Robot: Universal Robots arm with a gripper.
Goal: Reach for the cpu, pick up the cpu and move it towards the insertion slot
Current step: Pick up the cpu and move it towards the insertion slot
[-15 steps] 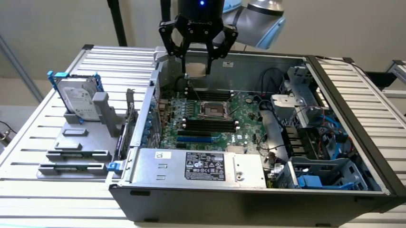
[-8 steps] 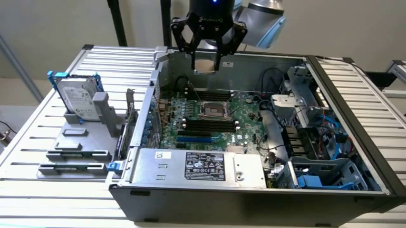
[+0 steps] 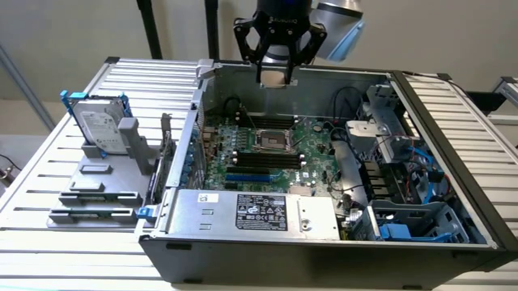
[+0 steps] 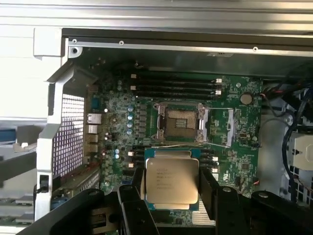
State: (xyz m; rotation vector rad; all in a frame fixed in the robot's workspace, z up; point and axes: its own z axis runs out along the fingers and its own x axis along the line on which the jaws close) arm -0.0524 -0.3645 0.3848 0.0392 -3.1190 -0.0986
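- Cpu (image 4: 172,182) sits clamped between my gripper's (image 3: 275,77) fingers (image 4: 209,192), lifted above the open computer case (image 3: 453,200).
- Pickup looks done; I hang over the motherboard (image 4: 234,142).
- Insertion slot (image 4: 181,123) lies below, chip not yet over it.

A plain beige wall (image 3: 73,30) stands behind the slatted metal worktop (image 3: 48,176); dark poles (image 3: 150,27) rise before it.

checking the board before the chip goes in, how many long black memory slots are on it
8. Four memory slots lie side by side beyond the insertion slot; four more lie on its other side, where the cpu in the gripper partly covers them. More may be hidden.
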